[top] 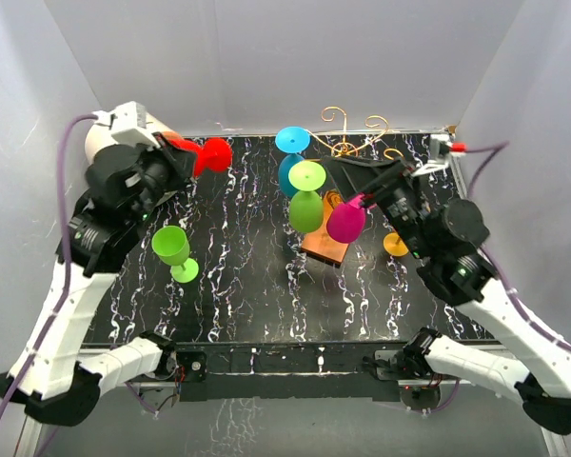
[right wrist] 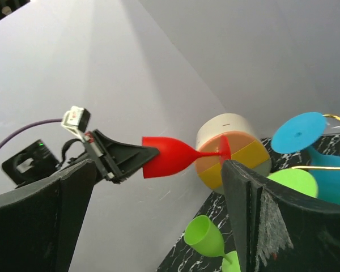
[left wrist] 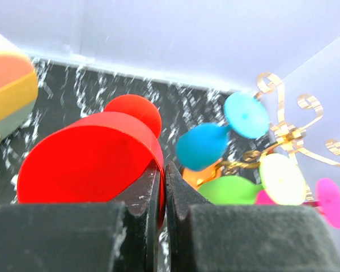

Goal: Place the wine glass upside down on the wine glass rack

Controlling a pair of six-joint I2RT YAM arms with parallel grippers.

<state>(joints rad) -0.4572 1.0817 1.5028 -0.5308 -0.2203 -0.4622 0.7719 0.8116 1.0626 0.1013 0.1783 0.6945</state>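
Observation:
My left gripper (top: 186, 150) is shut on the rim of a red wine glass (top: 211, 154), held sideways above the table's back left; in the left wrist view the jaws (left wrist: 163, 173) pinch the red bowl (left wrist: 90, 158). The gold wire rack (top: 347, 129) stands at the back centre on its orange-brown base (top: 324, 246). A blue glass (top: 293, 157), a green glass (top: 306, 202) and a magenta glass (top: 345, 221) hang on it upside down. My right gripper (top: 357, 183) is open and empty beside the magenta glass. The right wrist view shows the red glass (right wrist: 170, 158) far off between its open fingers.
A lime green glass (top: 176, 249) stands upright on the black marbled table at the left. An orange glass foot (top: 396, 245) shows under my right arm. A cream-and-orange cylinder (right wrist: 232, 147) sits at the back left. White walls close in the back and sides.

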